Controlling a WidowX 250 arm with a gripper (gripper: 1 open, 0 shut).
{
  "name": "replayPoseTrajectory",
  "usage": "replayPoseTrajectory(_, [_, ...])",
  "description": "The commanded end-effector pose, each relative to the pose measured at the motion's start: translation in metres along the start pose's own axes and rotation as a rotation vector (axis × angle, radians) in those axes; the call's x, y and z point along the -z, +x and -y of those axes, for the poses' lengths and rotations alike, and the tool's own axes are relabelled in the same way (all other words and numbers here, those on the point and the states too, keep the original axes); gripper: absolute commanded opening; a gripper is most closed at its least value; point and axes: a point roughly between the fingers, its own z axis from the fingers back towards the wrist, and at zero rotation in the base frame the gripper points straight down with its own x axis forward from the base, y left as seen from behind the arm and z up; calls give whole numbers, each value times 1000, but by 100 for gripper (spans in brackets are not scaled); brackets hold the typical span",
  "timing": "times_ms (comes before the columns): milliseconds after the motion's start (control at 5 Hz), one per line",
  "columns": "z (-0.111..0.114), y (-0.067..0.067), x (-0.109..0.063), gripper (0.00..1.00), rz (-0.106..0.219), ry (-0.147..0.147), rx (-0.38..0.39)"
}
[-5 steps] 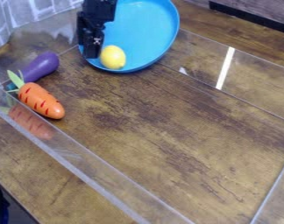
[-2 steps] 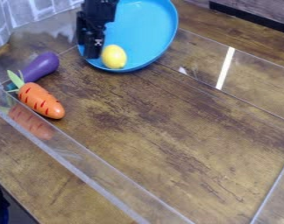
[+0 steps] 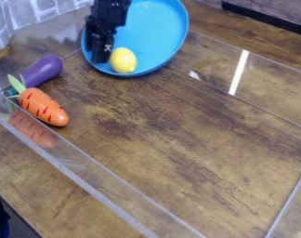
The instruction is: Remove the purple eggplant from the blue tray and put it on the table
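Purple eggplant (image 3: pixel 43 69) on table (image 3: pixel 178 130) beside carrot (image 3: pixel 44 107), lemon (image 3: pixel 122 61) in blue tray (image 3: pixel 165 28), black gripper (image 3: pixel 102 44) at tray's left edge, jaw state unclear

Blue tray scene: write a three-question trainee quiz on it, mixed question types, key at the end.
1. True or false: the purple eggplant lies inside the blue tray.
2. Which item lies in the blue tray? A) orange carrot B) yellow lemon C) purple eggplant
3. Fill in: the gripper stands over the tray's ____ edge as the camera sees it.

Key
1. False: the eggplant lies on the table, beside the carrot.
2. B
3. left
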Motion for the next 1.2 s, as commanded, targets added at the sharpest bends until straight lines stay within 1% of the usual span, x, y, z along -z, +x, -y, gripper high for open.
replayPoseTrajectory(0, [-12,0,-24,0,37,49,-24])
replayPoseTrajectory(200, [-16,3,-17,100,33,38,-20])
replayPoseTrajectory(400, [-18,6,-11,100,26,28,-18])
replayPoseTrajectory(1000, [-7,7,-6,100,-5,17,-25])
